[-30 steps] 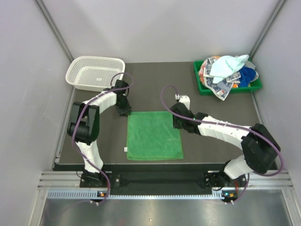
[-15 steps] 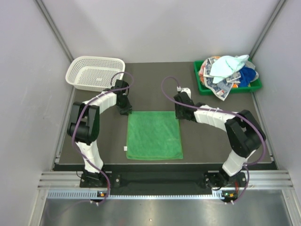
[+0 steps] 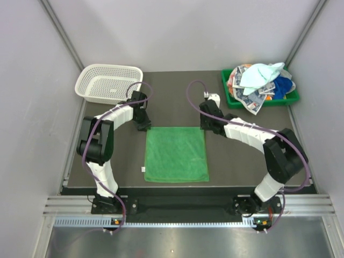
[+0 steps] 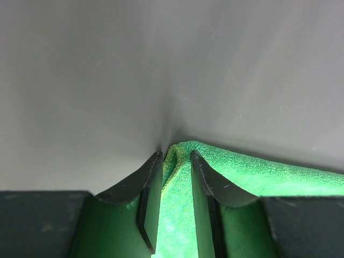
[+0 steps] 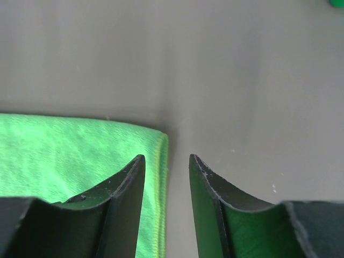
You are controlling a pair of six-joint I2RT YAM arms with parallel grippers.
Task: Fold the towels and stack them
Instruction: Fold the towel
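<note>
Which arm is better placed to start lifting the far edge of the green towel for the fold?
Left. The left tool already pinches the green towel at its far left corner. The right tool stands open at the far right corner, gripping nothing.

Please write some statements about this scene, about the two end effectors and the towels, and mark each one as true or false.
1. The green towel lies spread on the table. True.
2. The left end effector pinches a corner of it. True.
3. The right end effector is closed on the towel. False: its jaws stand open at the far right corner.
4. The white mesh basket holds a towel. False: it is empty.
</note>
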